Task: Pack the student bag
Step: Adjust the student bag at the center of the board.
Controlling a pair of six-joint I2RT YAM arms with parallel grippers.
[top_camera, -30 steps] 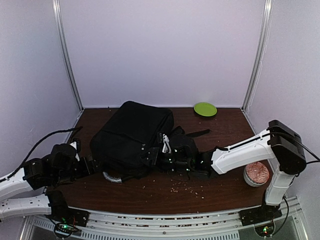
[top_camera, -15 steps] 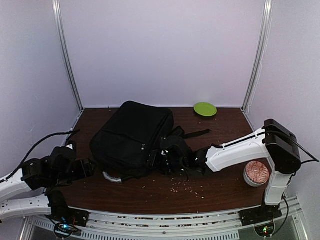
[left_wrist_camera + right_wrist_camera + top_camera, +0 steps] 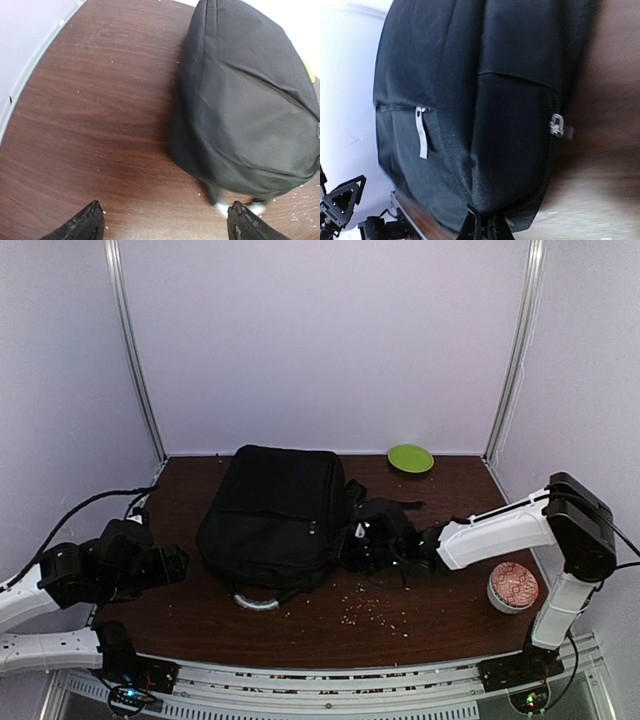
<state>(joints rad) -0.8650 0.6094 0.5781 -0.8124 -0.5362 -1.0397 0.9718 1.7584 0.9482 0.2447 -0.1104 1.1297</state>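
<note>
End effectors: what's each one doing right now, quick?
Left end effector: open, holding nothing, student bag just ahead.
Right end effector: closed, apparently pinching the student bag's zipper seam.

White arms (image 3: 495,530), black joints (image 3: 578,525), black cable (image 3: 85,508)

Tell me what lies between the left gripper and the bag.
Only bare table with a few crumbs, up to the bag; the left wrist view shows it.
</note>
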